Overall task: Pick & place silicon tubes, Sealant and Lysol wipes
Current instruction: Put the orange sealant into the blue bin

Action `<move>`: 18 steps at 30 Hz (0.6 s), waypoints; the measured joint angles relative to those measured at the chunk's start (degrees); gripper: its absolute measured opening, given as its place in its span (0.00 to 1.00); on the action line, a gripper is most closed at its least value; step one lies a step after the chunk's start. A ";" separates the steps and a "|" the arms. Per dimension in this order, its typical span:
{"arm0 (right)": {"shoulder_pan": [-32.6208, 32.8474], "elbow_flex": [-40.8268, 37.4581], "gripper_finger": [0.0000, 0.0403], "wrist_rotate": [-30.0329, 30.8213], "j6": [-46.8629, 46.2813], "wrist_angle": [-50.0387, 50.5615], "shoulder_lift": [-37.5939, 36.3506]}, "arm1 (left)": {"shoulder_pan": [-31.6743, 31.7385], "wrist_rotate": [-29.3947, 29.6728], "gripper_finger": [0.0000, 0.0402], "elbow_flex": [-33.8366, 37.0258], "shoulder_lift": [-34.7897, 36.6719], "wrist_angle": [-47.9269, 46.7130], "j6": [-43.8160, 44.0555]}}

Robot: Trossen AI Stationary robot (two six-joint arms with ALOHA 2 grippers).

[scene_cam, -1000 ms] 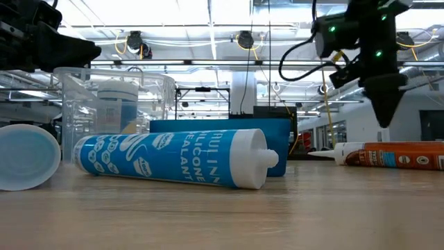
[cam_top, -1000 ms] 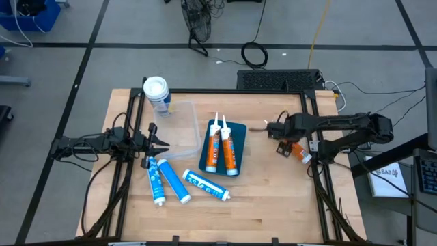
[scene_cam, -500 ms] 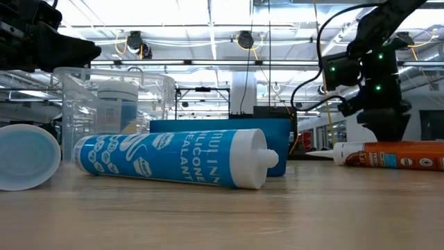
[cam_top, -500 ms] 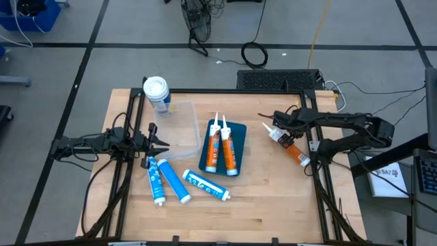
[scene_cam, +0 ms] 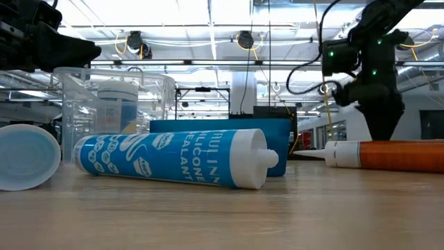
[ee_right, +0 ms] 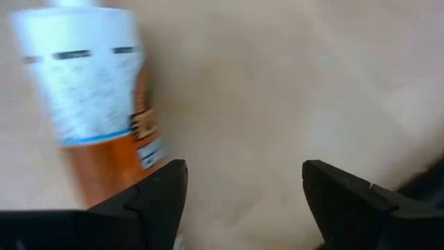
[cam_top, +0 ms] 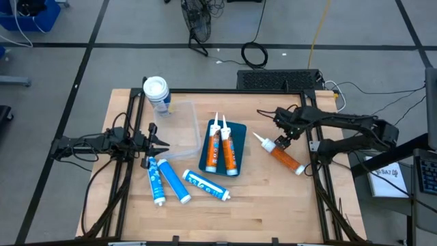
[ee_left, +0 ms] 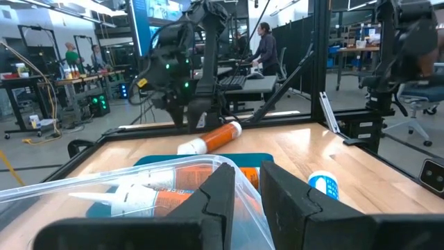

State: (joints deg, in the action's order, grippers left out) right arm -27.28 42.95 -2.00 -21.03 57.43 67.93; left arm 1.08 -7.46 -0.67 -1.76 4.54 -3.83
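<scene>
Slim orange sealant tube (cam_top: 285,156) with white nozzle, flat on pale wood table (cam_top: 259,205), right of blue tray (cam_top: 238,130). Right gripper (cam_top: 285,133) just above its nozzle end, fingers apart, empty; wrist view alone shows the glossy label. Left gripper (cam_top: 161,139) beside clear bin (cam_top: 184,130), fingers close together. Round Lysol wipes (cam_top: 156,93) upright at far-left corner.

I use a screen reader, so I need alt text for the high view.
Overhead, the right gripper hovers open beside an orange sealant tube lying on the wooden table. Two more orange tubes lie on a blue tray, and the left gripper waits near three blue cartridges.
</scene>
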 joint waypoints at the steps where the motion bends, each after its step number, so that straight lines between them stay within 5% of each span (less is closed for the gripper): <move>1: 0.17 0.10 0.65 -1.73 -0.34 0.04 -0.96 | 0.02 0.00 0.19 0.00 0.00 0.00 0.02; 8: 6.43 0.14 0.65 -2.71 -6.85 2.68 -6.20 | 0.00 0.00 0.19 0.00 0.00 -0.02 0.02; 18: 24.28 0.19 0.64 -2.67 -19.18 -4.70 -6.50 | 0.02 0.00 0.19 0.00 0.00 -0.01 0.01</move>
State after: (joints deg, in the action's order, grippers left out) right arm -3.01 43.13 -4.67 -40.22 52.73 61.43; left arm 1.10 -7.46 -0.67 -1.76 4.53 -3.82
